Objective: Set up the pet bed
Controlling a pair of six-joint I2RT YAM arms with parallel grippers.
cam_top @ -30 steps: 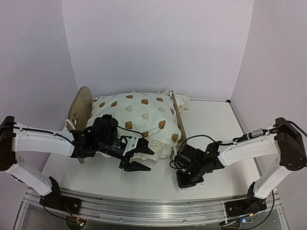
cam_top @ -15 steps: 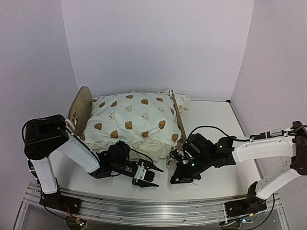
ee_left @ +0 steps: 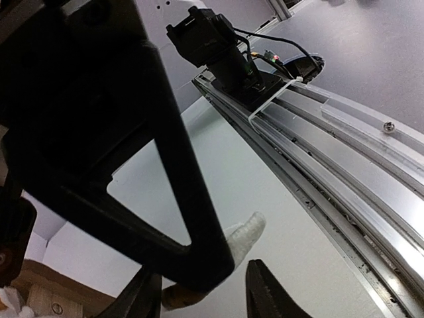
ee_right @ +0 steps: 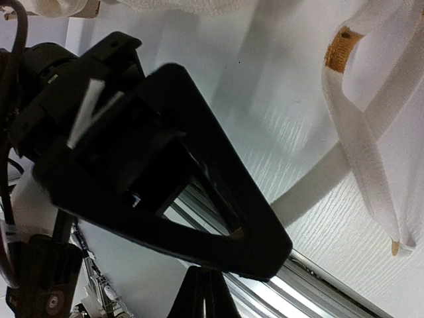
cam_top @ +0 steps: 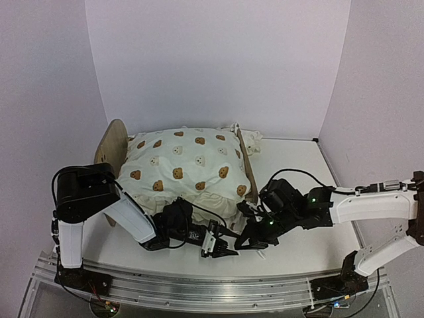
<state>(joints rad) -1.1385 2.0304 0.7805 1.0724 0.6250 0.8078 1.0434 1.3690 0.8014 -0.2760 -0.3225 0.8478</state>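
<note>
- L gripper (cam_top: pixel 222 248) sat low over table (cam_top: pixel 298 165), near front edge, just in front of pet bed (cam_top: pixel 111 147); jaws stood part-open w/ a narrowish gap; nothing seen clamped
- R gripper (cam_top: pixel 248 242) sat just beside L, tips nearly meeting; jaws fully closed; end of tie string pinched
- Pet bed lay behind both grippers, toward back wall, left of centre; its long axis ran left–right, wooden end boards at either end; duvet (cam_top: pixel 185 162) was heaped on top, spilling over near side
- Key relation: in L wrist view, end of tie string (ee_left: pixel 246 232) was held up off table at R tips, just ahead of L tips, slanting across the gap; in R wrist view a string loop (ee_right: pixel 361 149) lay off to one side of closed tips, apart
- Judgement: R arm had the string end; next move prob. an L pinch on it, w/ gap centred over the strap
</note>
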